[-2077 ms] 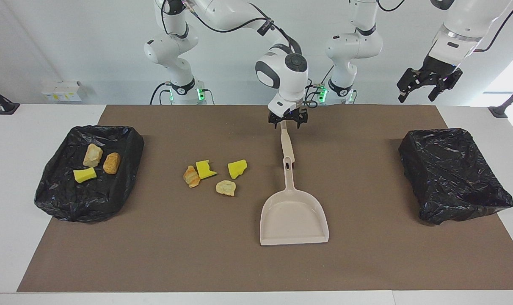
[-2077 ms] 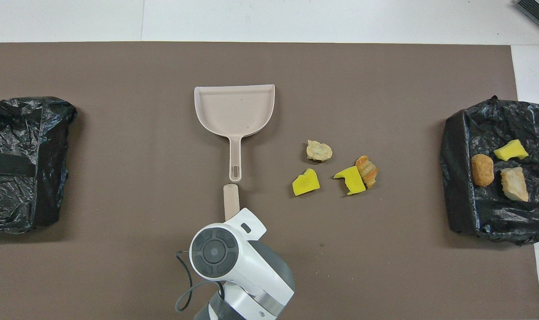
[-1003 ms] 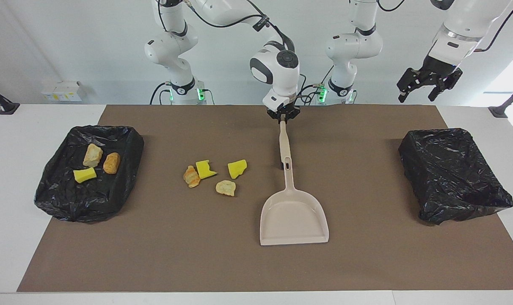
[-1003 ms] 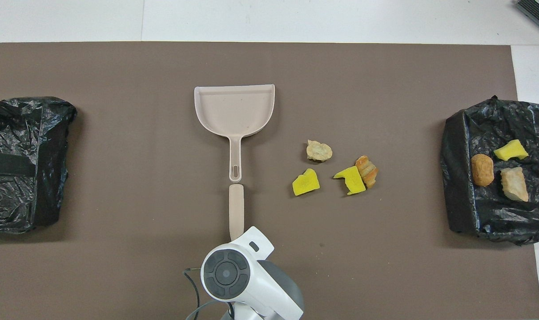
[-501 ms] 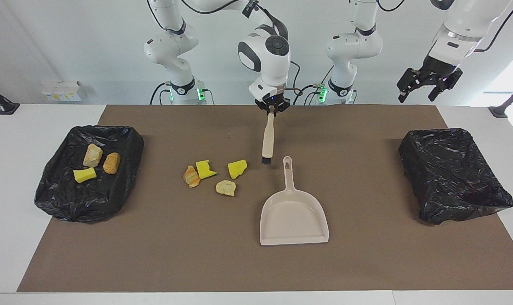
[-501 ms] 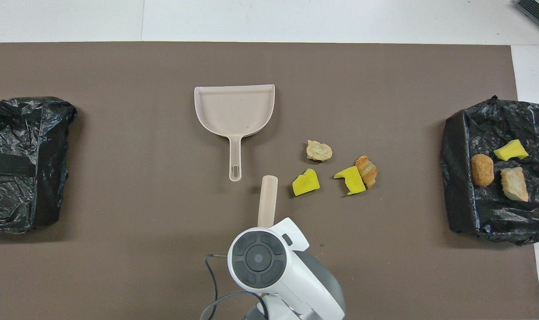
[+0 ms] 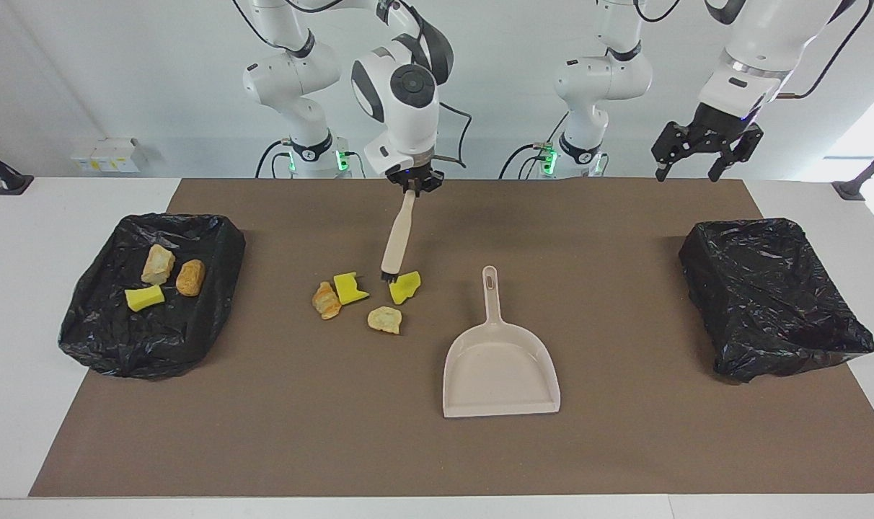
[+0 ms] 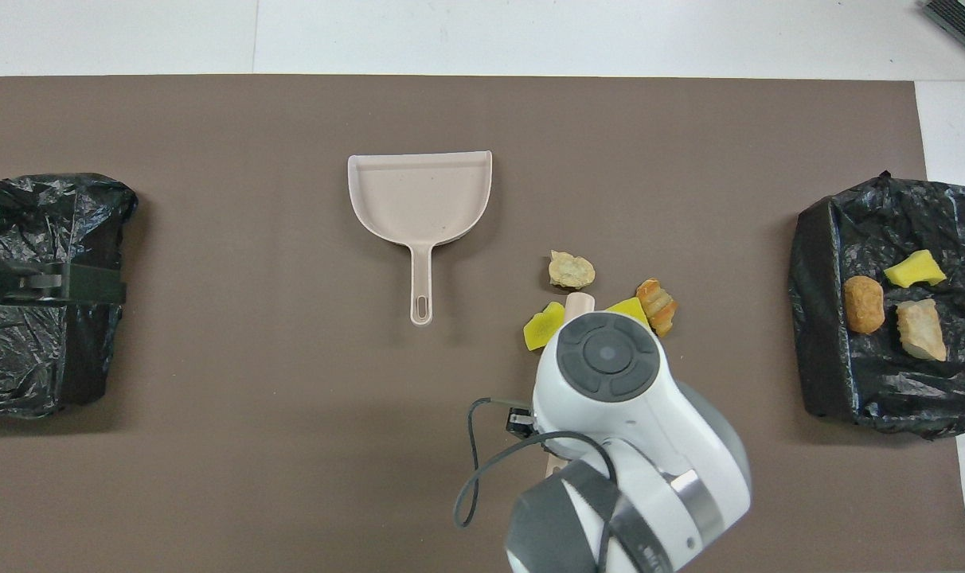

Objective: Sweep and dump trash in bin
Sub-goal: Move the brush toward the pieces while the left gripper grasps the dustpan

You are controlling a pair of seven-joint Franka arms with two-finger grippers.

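Three scraps sit in the black-lined bin (image 7: 105,317); four yellow and tan scraps (image 7: 365,295) remain on the mat, beige plastic dustpan (image 7: 500,367) empty; right gripper (image 7: 412,183) clamps the beige brush (image 7: 397,241) over them, left gripper (image 7: 700,148) hangs unclenched, moving.

Four small scraps, two bright yellow sponge chunks (image 7: 404,287) and two tan bread-like lumps (image 7: 384,319), lie clustered on the mat, while three more scraps (image 7: 161,277) rest inside a black-lined bin (image 7: 105,339).

Bare mat (image 7: 624,303) between dustpan (image 7: 500,367) and empty bin (image 7: 772,299) — passable.
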